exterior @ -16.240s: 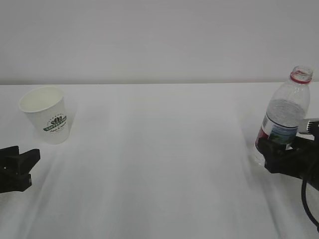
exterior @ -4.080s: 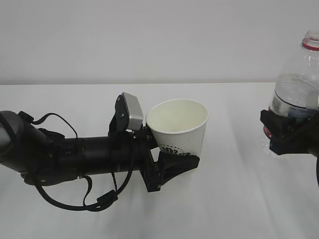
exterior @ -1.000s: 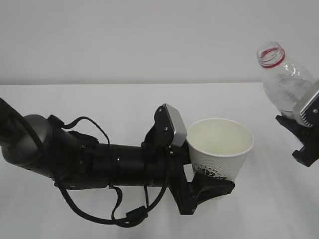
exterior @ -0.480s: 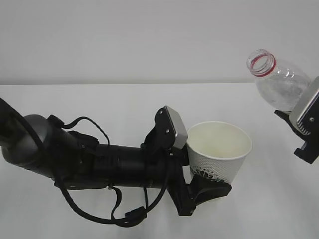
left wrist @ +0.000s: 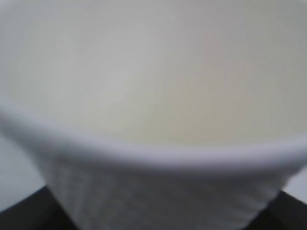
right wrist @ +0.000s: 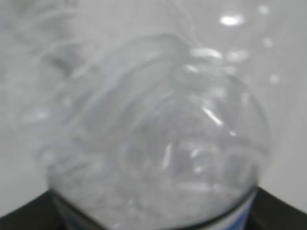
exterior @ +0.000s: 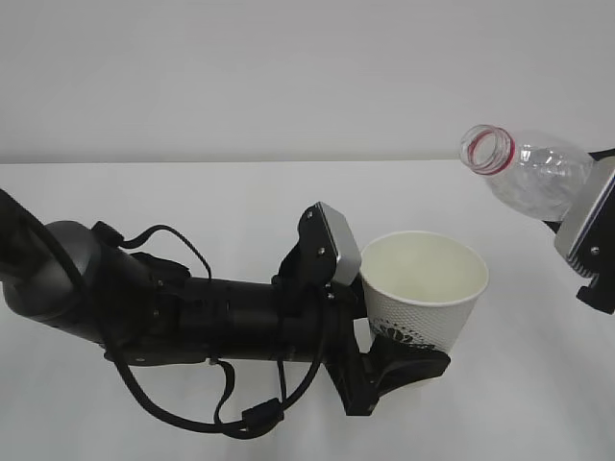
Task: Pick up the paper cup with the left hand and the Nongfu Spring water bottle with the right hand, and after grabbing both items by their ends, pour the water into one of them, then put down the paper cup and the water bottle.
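Observation:
My left gripper (exterior: 399, 363) is shut on the base of the white paper cup (exterior: 423, 288), holding it upright above the table. The cup's rolled rim and pale inside fill the left wrist view (left wrist: 153, 96). My right gripper (exterior: 593, 230) at the right edge is shut on the lower part of the clear Nongfu Spring water bottle (exterior: 533, 178). The bottle leans left, and its open, red-ringed mouth (exterior: 485, 150) is above and just right of the cup's rim. The bottle's shoulder fills the right wrist view (right wrist: 158, 143). I see no stream of water.
The white table (exterior: 192, 192) runs back to a pale wall. My black left arm with its cables (exterior: 173, 317) stretches across the left and middle. The grey plate on the right wrist (exterior: 586, 216) hides the bottle's label.
The right gripper has tipped the bottle further left, and its mouth has come lower and closer to the cup. The left arm and cup have hardly moved.

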